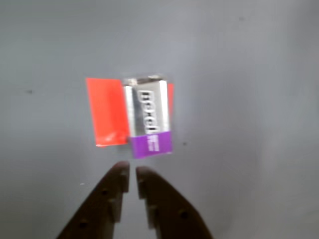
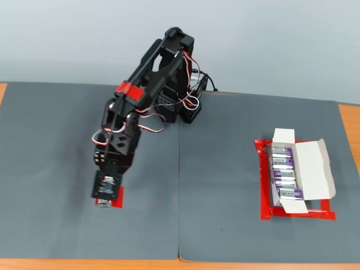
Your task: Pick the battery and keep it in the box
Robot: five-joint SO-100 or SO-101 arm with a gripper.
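Observation:
A silver battery [image 1: 148,117] with a purple near end and dark lettering lies on a flat red tape patch [image 1: 105,112] on the grey mat. In the wrist view my gripper [image 1: 132,173] hangs just short of its purple end, dark fingers nearly together and holding nothing. In the fixed view the gripper [image 2: 107,192] points down over the red patch [image 2: 117,198] at the left, and the arm mostly hides the battery. The white box [image 2: 314,166] lies open at the right with several identical batteries [image 2: 284,174] in a row inside.
A red tape outline [image 2: 263,185] frames the box. The arm's base [image 2: 185,109] stands at the back centre. The grey mats [image 2: 225,185] end at an orange table edge along the front and the sides.

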